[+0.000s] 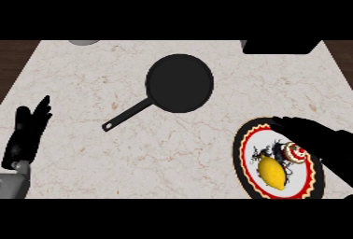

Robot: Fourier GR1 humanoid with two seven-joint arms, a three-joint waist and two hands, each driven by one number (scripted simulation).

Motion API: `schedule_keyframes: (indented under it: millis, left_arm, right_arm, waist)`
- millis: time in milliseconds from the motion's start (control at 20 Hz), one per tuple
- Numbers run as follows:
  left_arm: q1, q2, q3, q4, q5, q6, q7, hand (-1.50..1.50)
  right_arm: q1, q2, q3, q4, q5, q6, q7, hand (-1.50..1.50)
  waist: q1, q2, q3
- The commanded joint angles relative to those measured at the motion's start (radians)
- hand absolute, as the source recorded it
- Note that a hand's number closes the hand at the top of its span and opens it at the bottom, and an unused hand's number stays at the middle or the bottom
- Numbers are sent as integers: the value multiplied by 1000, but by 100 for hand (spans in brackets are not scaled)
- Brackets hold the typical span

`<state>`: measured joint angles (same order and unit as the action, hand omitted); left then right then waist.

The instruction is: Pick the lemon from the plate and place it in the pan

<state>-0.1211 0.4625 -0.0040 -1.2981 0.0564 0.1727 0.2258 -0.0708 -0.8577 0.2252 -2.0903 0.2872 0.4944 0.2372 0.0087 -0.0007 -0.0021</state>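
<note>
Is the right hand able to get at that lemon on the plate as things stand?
Probably yes. The right hand hovers over the plate, at its upper-right edge, close to the lemon, though a red-and-white item lies between them.

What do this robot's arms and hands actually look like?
Each arm ends in a black hand with slim fingers and a thumb. The left hand sits on a plain grey forearm that shows at the lower left. The right hand appears as a black shape; its forearm is barely visible. No cables or markings show.
</note>
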Motion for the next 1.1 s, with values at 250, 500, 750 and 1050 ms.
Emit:
schedule_keyframes:
  millis: [250,500,750,1050]
  left_arm:
    - [17,-32,18,-18,-32,-9,1,0]
    - [-8,-31,64,-7,-34,-44,31,0]
    - [-10,-49,88,-9,-55,-52,20,0]
    - [49,-81,78,-34,-100,-45,-5,0]
  right_arm:
    - [39,111,194,-16,242,69,134,-150]
    - [30,156,158,122,351,61,12,-150]
    - [34,237,195,51,448,114,111,-150]
    - [60,278,233,211,570,48,-4,-150]
  waist:
    - [-9,0,2]
    - [-9,0,2]
    - [-10,0,2]
    - [-6,0,2]
